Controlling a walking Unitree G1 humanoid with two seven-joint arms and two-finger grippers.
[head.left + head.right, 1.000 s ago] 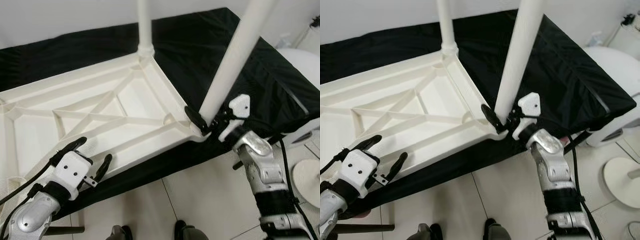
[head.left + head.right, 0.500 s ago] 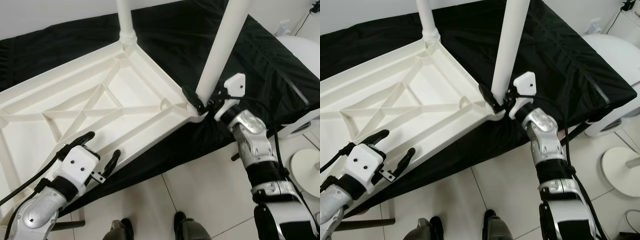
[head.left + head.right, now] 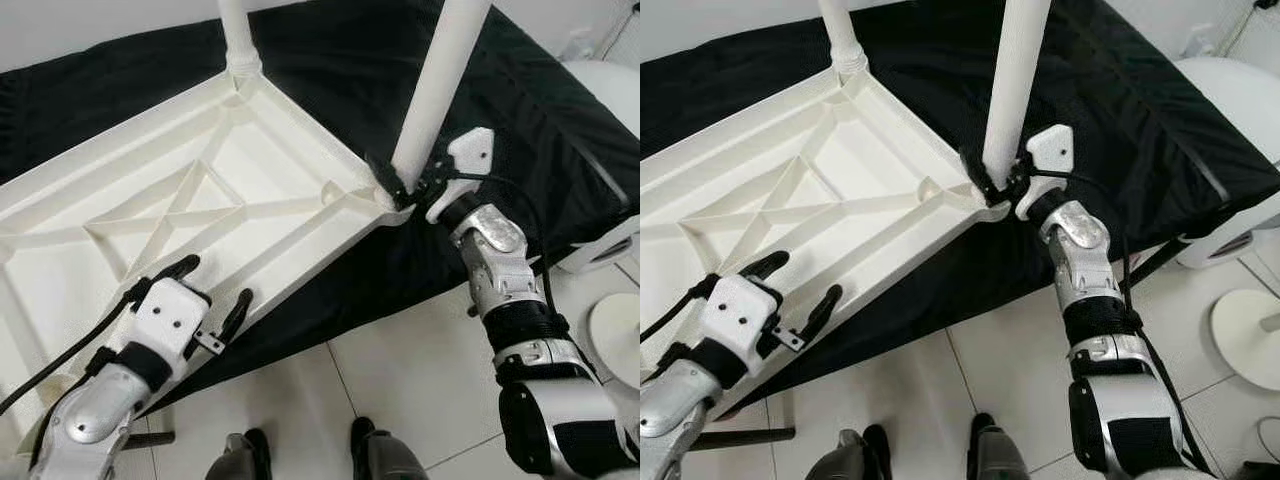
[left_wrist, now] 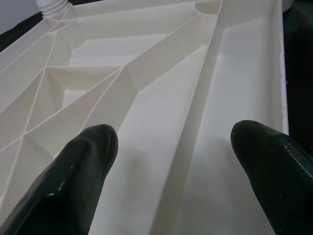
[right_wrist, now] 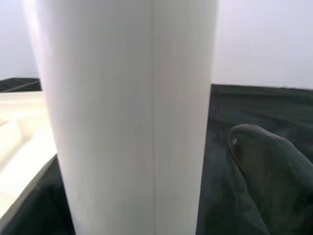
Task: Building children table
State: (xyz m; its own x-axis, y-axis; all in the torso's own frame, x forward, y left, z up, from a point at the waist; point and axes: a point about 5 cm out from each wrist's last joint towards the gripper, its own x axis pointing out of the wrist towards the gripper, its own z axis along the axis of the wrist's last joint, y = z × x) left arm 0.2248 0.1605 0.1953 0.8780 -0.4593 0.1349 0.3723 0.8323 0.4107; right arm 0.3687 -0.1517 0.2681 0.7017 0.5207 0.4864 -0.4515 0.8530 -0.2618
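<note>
A white plastic tabletop lies upside down on a black cloth, ribs facing up. One white leg stands in its far corner. A second white leg stands in the near right corner socket, and my right gripper is shut on it just above the socket. In the right wrist view that leg is close up, with one black finger beside it. My left gripper hovers open over the tabletop's near edge; its fingers straddle a rib.
The black cloth covers a low platform that ends just in front of me at a white tiled floor. A white rounded object and a round white base stand at the right. My feet are at the bottom.
The tabletop and its legs have shifted up and to the left in the view. My right gripper stays shut on the near leg, which looks more upright. My left gripper stays open by the tabletop's near edge.
</note>
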